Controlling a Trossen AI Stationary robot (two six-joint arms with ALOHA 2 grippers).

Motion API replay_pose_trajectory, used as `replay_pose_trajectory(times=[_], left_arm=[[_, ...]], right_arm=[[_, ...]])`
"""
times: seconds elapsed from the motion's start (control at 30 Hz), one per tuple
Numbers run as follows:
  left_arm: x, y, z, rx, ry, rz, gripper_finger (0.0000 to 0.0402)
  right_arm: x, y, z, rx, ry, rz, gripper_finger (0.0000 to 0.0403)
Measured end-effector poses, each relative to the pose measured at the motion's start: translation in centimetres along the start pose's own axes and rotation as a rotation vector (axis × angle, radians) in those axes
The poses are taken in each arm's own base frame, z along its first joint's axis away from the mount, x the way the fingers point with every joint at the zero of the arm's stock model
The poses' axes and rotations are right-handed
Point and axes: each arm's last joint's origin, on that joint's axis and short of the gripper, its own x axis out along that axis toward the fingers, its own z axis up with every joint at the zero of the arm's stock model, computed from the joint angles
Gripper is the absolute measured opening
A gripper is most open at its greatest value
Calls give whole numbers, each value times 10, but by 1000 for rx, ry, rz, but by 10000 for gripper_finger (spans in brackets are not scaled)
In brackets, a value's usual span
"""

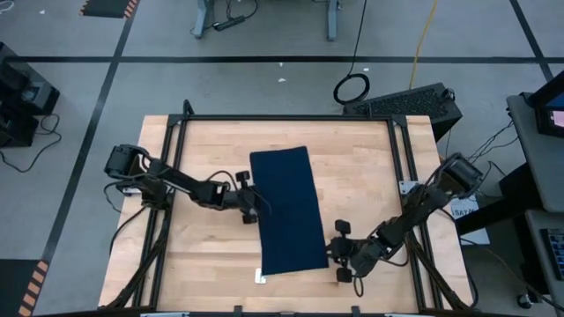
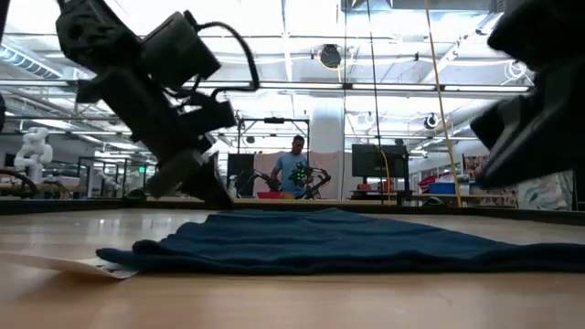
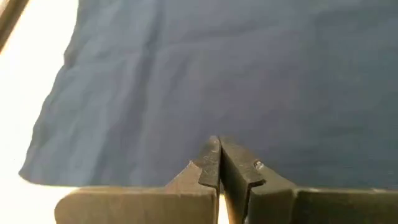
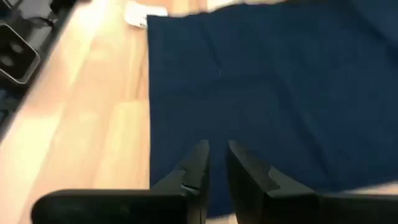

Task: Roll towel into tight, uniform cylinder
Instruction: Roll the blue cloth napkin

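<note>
The table [image 1: 370, 176] gave you bare wood all round the towel [image 1: 286, 211], which lay flat & unrolled mid-table as one long navy strip, slightly skewed, short ends toward the far & near edges; no roll had been started, so by my read the step in hand was getting the first turn going. The L arm reached in from its side w/ the left gripper [image 3: 217, 143] at the towel's L long edge, about halfway along, fingers pressed together; I couldn't tell whether any cloth was caught between them. The R arm came in low, the right gripper [image 4: 216, 149] at the near R corner, fingers a narrow gap apart over the cloth & gripping nothing I could see. To do it well you needed both grippers on the same short end, one per corner, not one mid-edge & one at a corner, else the first fold would prob. go in crooked & the cylinder would cone. Start w/ a small, firm first turn, keep both ends level, and square the skew before rolling. The white tag [image 1: 261, 276] sat at the near L corner; starting from that end would likely bury it inside the roll.
</note>
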Motion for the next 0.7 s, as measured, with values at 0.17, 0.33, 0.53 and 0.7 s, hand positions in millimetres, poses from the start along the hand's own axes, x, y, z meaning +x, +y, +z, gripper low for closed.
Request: replay_pose_trajectory(times=[0.17,0.33,0.53,0.7], left_arm=[[-5,-12,12,-11,-36,-96,8],[-18,-39,14,-65,-50,-300,8],[-45,-82,12,-44,-128,-385,17],[-72,-114,12,1,-260,-465,62]], right_arm=[[-15,5,8,-89,-17,44,64],[-26,16,-10,-203,62,87,95],[-36,26,-23,-251,70,90,137],[-37,26,-23,-244,36,50,159]])
